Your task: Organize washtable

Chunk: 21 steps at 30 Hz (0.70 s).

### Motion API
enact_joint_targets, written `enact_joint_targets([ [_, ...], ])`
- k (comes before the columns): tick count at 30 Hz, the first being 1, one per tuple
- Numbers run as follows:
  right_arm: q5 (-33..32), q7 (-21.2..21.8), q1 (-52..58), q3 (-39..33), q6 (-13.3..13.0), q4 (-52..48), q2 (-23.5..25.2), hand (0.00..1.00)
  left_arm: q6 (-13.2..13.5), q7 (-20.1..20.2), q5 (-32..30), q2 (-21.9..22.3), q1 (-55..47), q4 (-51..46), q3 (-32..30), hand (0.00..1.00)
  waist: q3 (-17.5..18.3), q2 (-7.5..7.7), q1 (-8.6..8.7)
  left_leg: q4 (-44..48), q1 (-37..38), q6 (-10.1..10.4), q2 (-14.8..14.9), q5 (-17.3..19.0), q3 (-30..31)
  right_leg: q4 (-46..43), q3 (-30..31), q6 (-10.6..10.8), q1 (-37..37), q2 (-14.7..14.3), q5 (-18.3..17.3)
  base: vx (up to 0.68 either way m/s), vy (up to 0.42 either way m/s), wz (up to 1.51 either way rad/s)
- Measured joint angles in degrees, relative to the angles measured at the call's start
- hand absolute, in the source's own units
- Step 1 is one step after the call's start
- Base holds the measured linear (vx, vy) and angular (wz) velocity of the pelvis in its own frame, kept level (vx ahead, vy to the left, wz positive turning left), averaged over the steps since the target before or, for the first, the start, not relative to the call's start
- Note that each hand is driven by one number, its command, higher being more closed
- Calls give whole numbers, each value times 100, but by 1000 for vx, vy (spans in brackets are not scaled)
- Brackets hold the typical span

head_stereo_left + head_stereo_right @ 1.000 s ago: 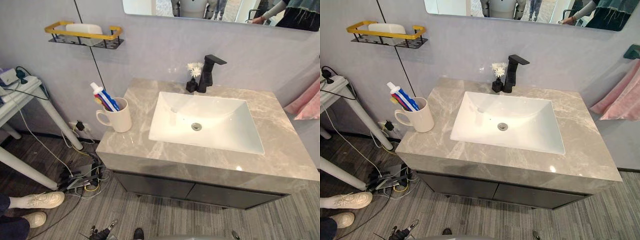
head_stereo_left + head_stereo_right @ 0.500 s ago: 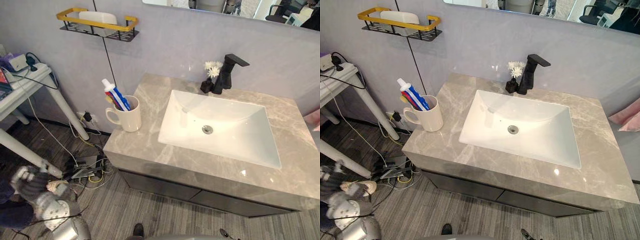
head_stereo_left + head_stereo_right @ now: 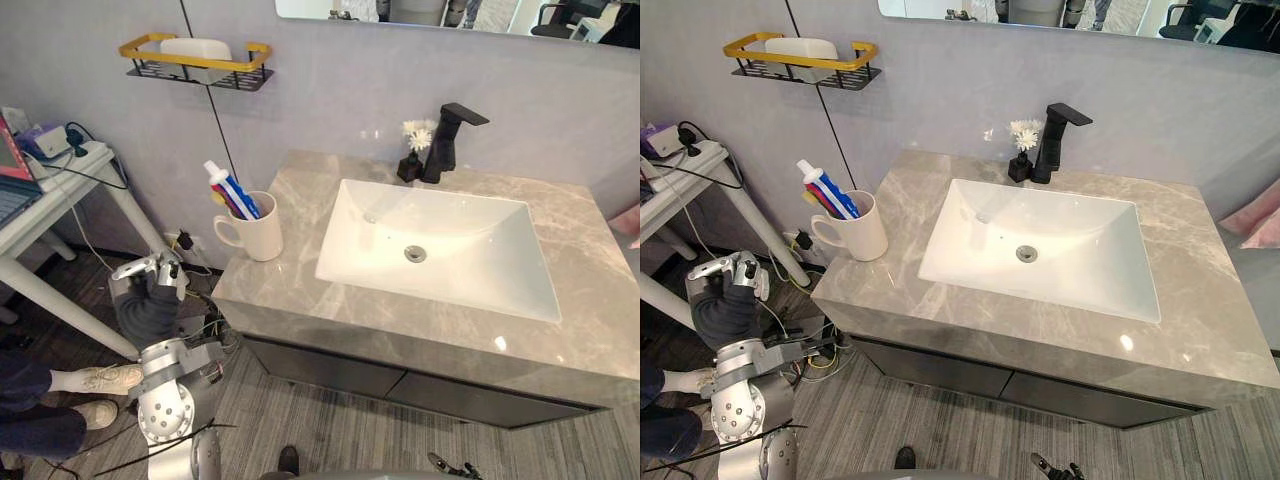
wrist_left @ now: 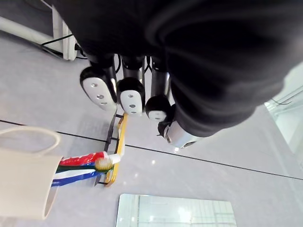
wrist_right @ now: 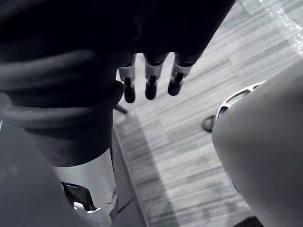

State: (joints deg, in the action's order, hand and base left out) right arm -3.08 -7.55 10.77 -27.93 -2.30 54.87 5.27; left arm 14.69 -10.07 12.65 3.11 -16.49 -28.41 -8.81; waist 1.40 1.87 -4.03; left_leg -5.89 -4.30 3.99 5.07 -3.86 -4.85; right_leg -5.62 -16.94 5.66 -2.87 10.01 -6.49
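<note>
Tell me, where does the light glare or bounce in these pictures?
Left eye view: a bright spot on the countertop near its front edge; the white sink gleams. Left wrist view: small glints on the glossy wall. Right wrist view: the right hand looks dark against the lit floor.

We identify the left hand [image 3: 148, 292] by its dark ribbed cover [image 4: 213, 56], silver dark-tipped fingers [image 4: 99, 92] and silver-grey arm [image 3: 168, 408].

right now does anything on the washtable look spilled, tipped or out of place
Nothing stands out. The white mug stands upright at the countertop's left end holding toothpaste and a toothbrush; the flower vase stands upright beside the black faucet.
</note>
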Motion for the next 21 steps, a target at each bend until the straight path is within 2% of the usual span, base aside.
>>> enact_joint_targets([
  [7,271,8,56,375,40,-29,-39,0,-380,254,11,-56,60,836,662,100,67,88,-4,2,-39,44,87,-41,-137,126,140,25,23,-86,21,-11,-17,-6],
  [9,344,10,70,434,46,-24,-44,0,-482,253,-16,-61,220,1021,703,100,118,131,-6,2,-56,49,98,-75,-168,197,163,25,23,-101,21,-5,-28,-8],
  [15,428,27,104,604,90,-41,-62,0,-791,252,-390,-65,570,1434,816,100,264,125,1,2,-17,77,119,-96,-286,248,301,35,31,-114,26,-7,-9,-10],
  [21,497,24,115,804,131,-82,-74,0,-908,267,-441,-59,695,1669,899,100,286,154,5,1,-43,73,153,-88,-334,295,369,40,69,-143,29,-30,-11,-6],
])
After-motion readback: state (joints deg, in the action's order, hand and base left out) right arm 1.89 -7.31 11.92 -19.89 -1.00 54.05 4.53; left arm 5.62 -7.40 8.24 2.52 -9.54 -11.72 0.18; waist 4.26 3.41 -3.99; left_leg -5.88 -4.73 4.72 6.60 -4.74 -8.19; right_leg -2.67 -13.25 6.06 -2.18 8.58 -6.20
